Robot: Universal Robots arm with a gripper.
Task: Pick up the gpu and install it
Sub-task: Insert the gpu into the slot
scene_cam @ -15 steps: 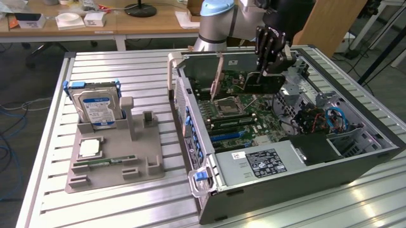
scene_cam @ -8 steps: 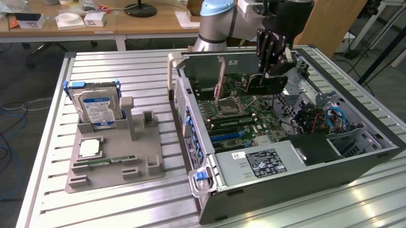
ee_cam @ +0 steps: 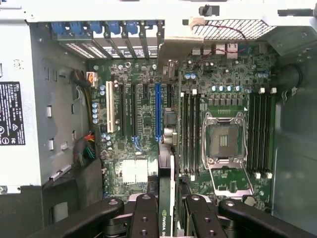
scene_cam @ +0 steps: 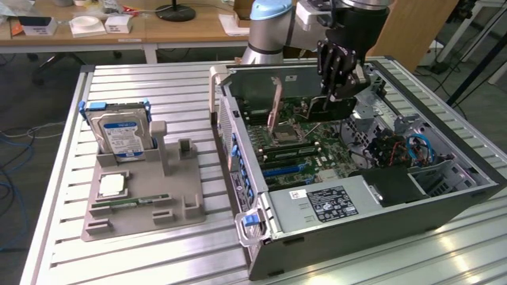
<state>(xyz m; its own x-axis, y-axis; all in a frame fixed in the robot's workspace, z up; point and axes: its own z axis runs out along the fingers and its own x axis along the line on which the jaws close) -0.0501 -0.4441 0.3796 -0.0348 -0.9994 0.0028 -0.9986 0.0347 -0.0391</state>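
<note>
Seen edge-on in the wrist view, the gpu [ee_cam: 167, 173] is a thin black card with a green logo near its held end. My gripper [ee_cam: 168, 210] is shut on it, one black finger [ee_cam: 144, 213] on each side. In the exterior view the gripper [scene_cam: 339, 89] hangs over the open computer case [scene_cam: 357, 208], with the gpu [scene_cam: 331, 109] pointing down at the motherboard [scene_cam: 317, 148]. The card is still above the board, roughly in line with the blue expansion slot [ee_cam: 158, 111] and next to the memory slots [ee_cam: 190, 131].
A grey holder [scene_cam: 142, 202] on the exterior view's left carries a silver hard drive [scene_cam: 119, 133], a CPU [scene_cam: 111, 185] and a green memory stick [scene_cam: 127, 203]. Inside the case are an open CPU socket [ee_cam: 223, 141], a white slot [ee_cam: 110, 109] and cables [ee_cam: 84, 148].
</note>
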